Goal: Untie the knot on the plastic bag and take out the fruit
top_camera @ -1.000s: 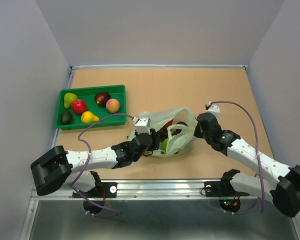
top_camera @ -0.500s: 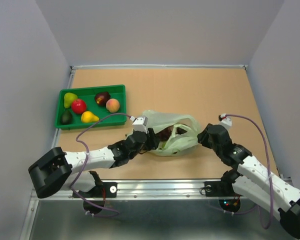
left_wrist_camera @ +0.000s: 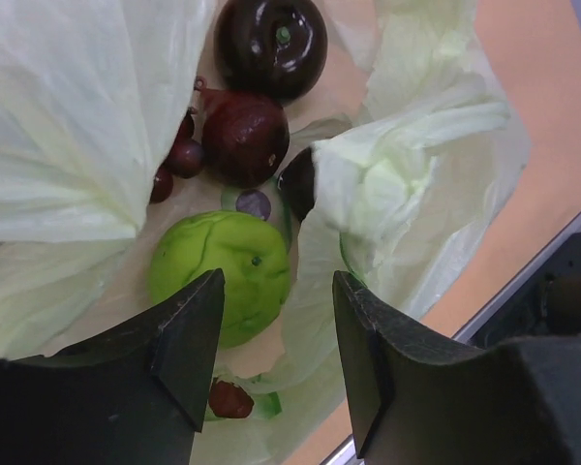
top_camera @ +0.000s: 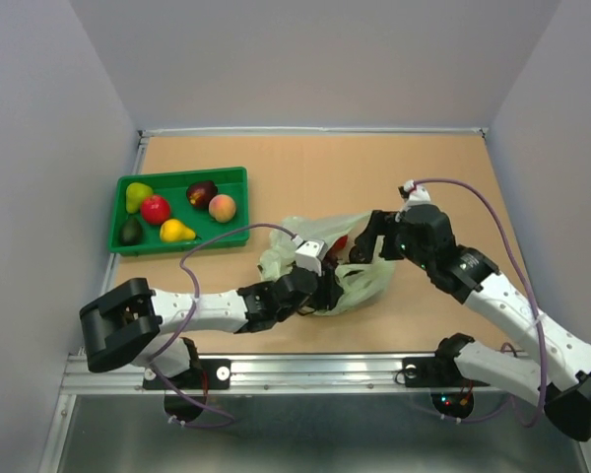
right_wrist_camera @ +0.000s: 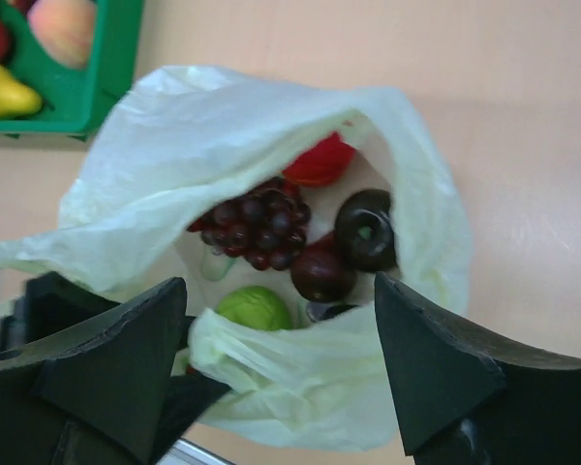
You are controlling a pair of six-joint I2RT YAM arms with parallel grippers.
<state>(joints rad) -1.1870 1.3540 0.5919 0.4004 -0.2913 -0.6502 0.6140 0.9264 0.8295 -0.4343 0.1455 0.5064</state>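
The plastic bag (top_camera: 284, 258) lies mid-table with its mouth gaping; the knot is out of view. Inside are fruit: a lime-green one (left_wrist_camera: 223, 271), two dark purple round ones (right_wrist_camera: 366, 228) (right_wrist_camera: 324, 273), a grape bunch (right_wrist_camera: 257, 228) and a red one (right_wrist_camera: 320, 163). My left gripper (top_camera: 327, 288) reaches into the bag's near side. It is open, its fingers (left_wrist_camera: 189, 349) straddling loose film just short of the lime-green fruit. My right gripper (top_camera: 364, 239) hovers wide open over the bag's far right rim, holding nothing.
A green tray (top_camera: 182, 174) at the back left holds a green pear (top_camera: 136, 195), a yellow pear (top_camera: 175, 231), a red apple (top_camera: 156, 209), a peach (top_camera: 222, 207) and two dark fruits. A metal rail (top_camera: 305, 367) runs along the table's near edge.
The right gripper went from shut to wide open and rose higher over the bag. The left gripper pushed rightward, deeper into the bag's mouth.
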